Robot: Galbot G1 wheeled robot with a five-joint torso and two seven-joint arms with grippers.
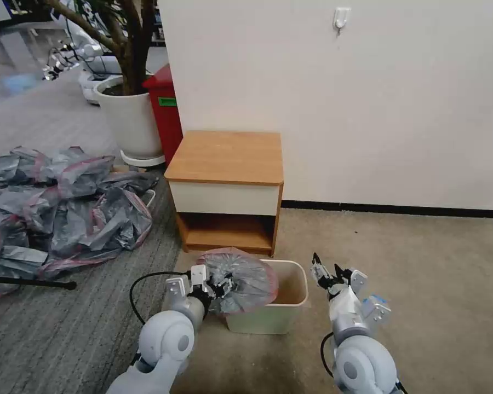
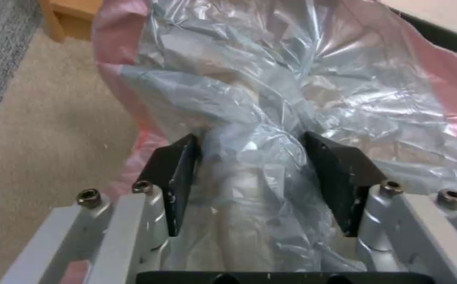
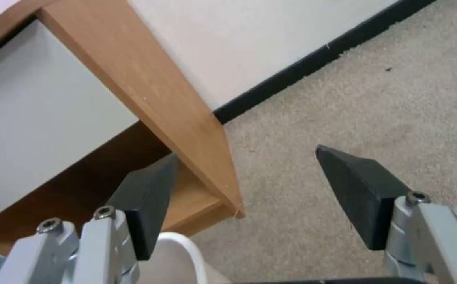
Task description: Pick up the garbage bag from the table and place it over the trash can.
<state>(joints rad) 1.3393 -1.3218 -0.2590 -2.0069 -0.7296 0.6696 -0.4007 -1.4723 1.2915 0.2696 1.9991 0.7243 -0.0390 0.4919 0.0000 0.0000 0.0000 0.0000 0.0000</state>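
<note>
Bag heap lies beside table, behind trash can.

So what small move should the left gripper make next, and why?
Probably carry the garbage bag a little further right across the trash can. The left gripper is closing on a bunched fold, and the bag covers only the can's left part; the right part is uncovered. The right gripper waits open beside it.

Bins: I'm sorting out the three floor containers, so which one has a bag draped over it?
The cream trash can before the table, its near-left side covered by the garbage bag in the left claw.
</note>
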